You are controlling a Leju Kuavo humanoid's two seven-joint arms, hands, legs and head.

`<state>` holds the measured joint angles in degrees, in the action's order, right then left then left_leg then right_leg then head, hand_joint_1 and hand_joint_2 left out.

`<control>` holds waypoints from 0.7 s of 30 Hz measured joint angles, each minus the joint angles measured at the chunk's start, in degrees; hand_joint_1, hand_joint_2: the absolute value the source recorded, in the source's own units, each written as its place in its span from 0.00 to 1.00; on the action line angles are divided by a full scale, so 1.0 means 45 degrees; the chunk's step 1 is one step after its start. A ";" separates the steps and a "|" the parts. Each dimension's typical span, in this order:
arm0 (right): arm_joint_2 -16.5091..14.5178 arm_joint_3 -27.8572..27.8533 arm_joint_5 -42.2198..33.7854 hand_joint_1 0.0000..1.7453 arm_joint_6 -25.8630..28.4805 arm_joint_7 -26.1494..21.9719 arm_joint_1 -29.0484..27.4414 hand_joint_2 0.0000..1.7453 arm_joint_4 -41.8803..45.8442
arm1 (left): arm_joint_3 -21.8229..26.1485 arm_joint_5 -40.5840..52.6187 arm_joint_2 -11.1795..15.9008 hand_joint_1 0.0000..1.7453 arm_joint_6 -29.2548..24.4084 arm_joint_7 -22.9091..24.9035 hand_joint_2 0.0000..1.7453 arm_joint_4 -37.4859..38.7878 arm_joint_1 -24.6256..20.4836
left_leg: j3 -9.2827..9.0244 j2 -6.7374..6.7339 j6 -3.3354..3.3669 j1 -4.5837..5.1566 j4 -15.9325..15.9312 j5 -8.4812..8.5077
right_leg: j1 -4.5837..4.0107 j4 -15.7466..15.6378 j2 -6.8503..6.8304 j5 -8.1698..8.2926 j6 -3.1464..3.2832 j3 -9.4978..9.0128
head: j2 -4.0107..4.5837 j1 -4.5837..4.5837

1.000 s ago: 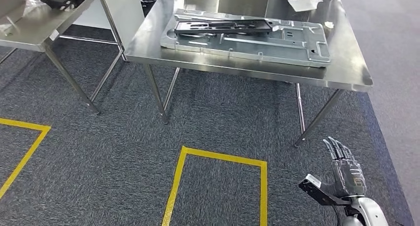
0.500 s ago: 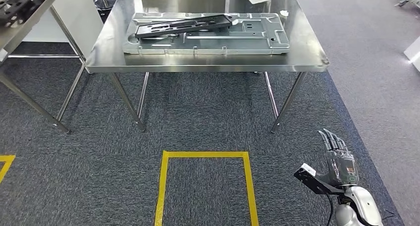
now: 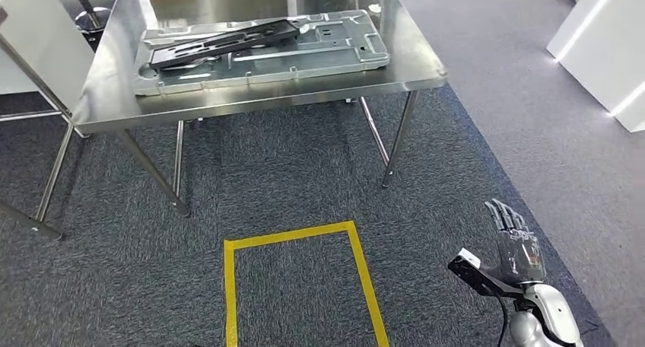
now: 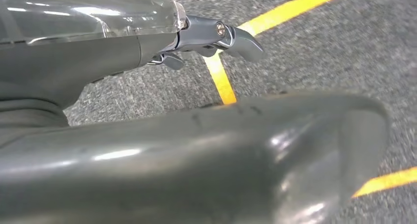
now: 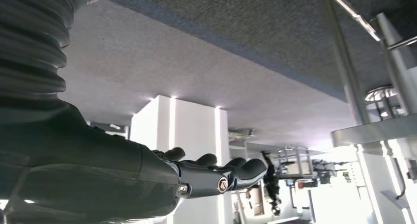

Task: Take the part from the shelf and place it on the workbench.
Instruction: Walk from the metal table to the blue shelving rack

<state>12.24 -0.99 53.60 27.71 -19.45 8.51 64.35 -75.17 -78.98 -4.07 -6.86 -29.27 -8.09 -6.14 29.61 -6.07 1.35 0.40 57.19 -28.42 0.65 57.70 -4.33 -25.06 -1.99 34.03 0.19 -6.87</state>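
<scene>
Flat black slotted part (image 3: 220,42), steel workbench (image 3: 251,100)

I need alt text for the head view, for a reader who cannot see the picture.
A steel workbench stands on grey carpet, carrying a large grey metal panel with a long black part lying on it. A yellow tape outline marks the floor in front. The right robot hand hangs low, fingers straight, holding nothing.
</scene>
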 joint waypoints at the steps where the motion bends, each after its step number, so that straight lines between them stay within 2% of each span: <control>1: -0.0004 -0.0014 0.0015 0.00 -0.0012 0.0018 -0.0012 1.00 0.0002 | -0.0016 0.0015 -0.0011 0.00 0.0009 0.0000 0.00 0.0000 -0.0023 | -0.0037 -0.0126 -0.0066 0.0015 -0.0008 -0.0022 | -0.0018 -0.0005 0.0157 0.0036 0.0073 0.0023 | 0.0001 -0.0001; 2: -0.0004 -0.0039 0.0022 0.00 -0.0021 0.0035 -0.0056 1.00 0.0012 | -0.0036 0.0034 -0.0021 0.00 0.0017 0.0001 0.00 0.0000 -0.0047 | -0.0061 -0.0187 -0.0139 0.0004 -0.0005 -0.0064 | 0.0008 -0.0026 0.0303 0.0054 0.0142 0.0025 | 0.0000 -0.0001; 3: -0.0001 -0.0070 0.0023 0.00 -0.0026 0.0055 -0.0109 1.00 0.0034 | -0.0058 0.0057 -0.0029 0.00 0.0026 0.0000 0.00 0.0000 -0.0067 | -0.0052 -0.0039 -0.0216 -0.0020 0.0096 -0.0177 | 0.0040 -0.0059 0.0437 0.0079 0.0214 0.0020 | 0.0000 0.0000; 4: -0.0001 -0.0104 0.0023 0.00 -0.0027 0.0069 -0.0154 1.00 0.0062 | -0.0079 0.0078 -0.0036 0.00 0.0029 0.0001 0.00 0.0000 -0.0079 | 0.0053 0.0255 -0.0279 -0.0049 0.0401 -0.0414 | 0.0079 -0.0096 0.0576 0.0112 0.0295 0.0016 | 0.0000 -0.0001; 6: -0.0017 -0.0140 0.0023 0.00 -0.0039 0.0085 -0.0218 1.00 0.0121 | -0.0114 0.0102 -0.0039 0.00 0.0024 0.0024 0.00 0.0000 -0.0066 | 0.0679 0.0992 -0.0361 -0.0113 0.1846 -0.1226 | 0.0108 -0.0118 0.0873 0.0158 0.0417 0.0044 | -0.0001 -0.0001; 7: -0.0026 -0.0154 0.0023 0.00 -0.0056 0.0087 -0.0259 1.00 0.0137 | -0.0132 0.0115 -0.0039 0.00 0.0012 0.0050 0.00 0.0000 -0.0048 | 0.1107 0.1169 -0.0372 -0.0125 0.2751 -0.1614 | 0.0097 -0.0114 0.1039 0.0171 0.0456 0.0066 | -0.0002 -0.0002; 8: -0.0033 -0.0169 0.0022 0.00 -0.0074 0.0086 -0.0322 1.00 0.0147 | -0.0152 0.0136 -0.0039 0.00 -0.0007 0.0083 0.00 0.0000 -0.0034 | 0.1460 0.1239 -0.0377 -0.0128 0.3467 -0.1828 | 0.0084 -0.0108 0.1215 0.0178 0.0470 0.0079 | -0.0003 -0.0002; 9: -0.0034 -0.0187 0.0019 0.00 -0.0090 0.0083 -0.0394 1.00 0.0154 | -0.0170 0.0163 -0.0039 0.00 -0.0035 0.0129 0.00 0.0000 -0.0027 | 0.1622 0.1260 -0.0368 -0.0129 0.3742 -0.1775 | 0.0074 -0.0097 0.1397 0.0183 0.0470 0.0083 | -0.0002 -0.0002; 10: -0.0034 -0.0208 0.0010 0.00 -0.0098 0.0072 -0.0462 1.00 0.0171 | -0.0187 0.0188 -0.0039 0.00 -0.0063 0.0169 0.00 0.0000 -0.0026 | 0.1543 0.1284 -0.0343 -0.0130 0.3490 -0.1460 | 0.0067 -0.0080 0.1583 0.0186 0.0467 0.0079 | -0.0001 -0.0002; 11: -0.0034 -0.0226 -0.0001 0.00 -0.0100 0.0057 -0.0512 1.00 0.0200 | -0.0198 0.0209 -0.0038 0.00 -0.0090 0.0207 0.00 0.0000 -0.0028 | 0.1252 0.1372 -0.0297 -0.0131 0.2780 -0.0965 | 0.0064 -0.0060 0.1774 0.0190 0.0459 0.0073 | -0.0001 -0.0002; 13: -0.0039 -0.0259 -0.0019 0.00 -0.0092 0.0013 -0.0562 1.00 0.0274 | -0.0214 0.0226 -0.0019 0.00 -0.0149 0.0266 0.00 0.0000 -0.0029 | 0.0549 0.1904 -0.0169 -0.0150 0.1042 -0.0140 | 0.0062 -0.0005 0.2133 0.0209 0.0402 0.0105 | -0.0001 -0.0002; 14: -0.0041 -0.0273 -0.0021 0.00 -0.0086 -0.0005 -0.0576 1.00 0.0310 | -0.0220 0.0226 -0.0007 0.00 -0.0177 0.0289 0.00 0.0000 -0.0028 | 0.0340 0.2119 -0.0118 -0.0151 0.0494 0.0045 | 0.0067 0.0014 0.2294 0.0234 0.0339 0.0148 | -0.0001 -0.0002; 15: -0.0044 -0.0288 -0.0019 0.00 -0.0080 -0.0019 -0.0604 1.00 0.0334 | -0.0229 0.0226 0.0004 0.00 -0.0204 0.0313 0.00 0.0000 -0.0027 | 0.0264 0.2240 -0.0071 -0.0140 0.0254 0.0073 | 0.0085 0.0017 0.2441 0.0266 0.0252 0.0200 | 0.0000 -0.0002; 17: -0.0030 -0.0357 -0.0019 0.00 -0.0068 -0.0029 -0.0707 1.00 0.0363 | -0.0251 0.0225 0.0006 0.00 -0.0240 0.0344 0.00 -0.0001 -0.0041 | 0.0224 0.2014 0.0045 -0.0126 0.0163 0.0128 | 0.0120 -0.0014 0.2679 0.0337 0.0056 0.0274 | -0.0001 -0.0001; 18: -0.0016 -0.0417 -0.0024 0.00 -0.0062 -0.0028 -0.0764 1.00 0.0367 | -0.0260 0.0226 0.0006 0.00 -0.0257 0.0351 0.00 -0.0002 -0.0055 | 0.0191 0.1867 0.0138 -0.0137 0.0092 0.0193 | 0.0127 0.0040 0.2550 0.0299 -0.0014 0.0322 | -0.0003 -0.0001; 19: 0.0000 -0.0486 -0.0034 0.00 -0.0056 -0.0027 -0.0794 1.00 0.0372 | -0.0266 0.0233 0.0006 0.00 -0.0268 0.0356 0.00 -0.0004 -0.0064 | 0.0164 0.1718 0.0233 -0.0158 0.0012 0.0262 | 0.0116 0.0267 0.2259 0.0131 -0.0063 0.0442 | -0.0004 0.0000; 21: 0.0017 -0.0593 -0.0056 0.00 -0.0044 -0.0025 -0.0797 1.00 0.0385 | -0.0276 0.0255 0.0011 0.00 -0.0277 0.0372 0.00 -0.0005 -0.0046 | 0.0172 0.1388 0.0352 -0.0151 -0.0079 0.0339 | 0.0117 0.1525 0.1463 -0.0624 -0.0144 0.1038 | -0.0004 0.0002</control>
<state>12.32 -3.66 53.35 27.51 -19.56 4.92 66.08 -76.41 -77.83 -4.02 -8.11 -27.60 -8.11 -6.35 30.39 0.18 2.94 -0.28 56.83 -26.89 1.17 64.56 2.25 -27.86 -2.64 38.70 0.18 -6.86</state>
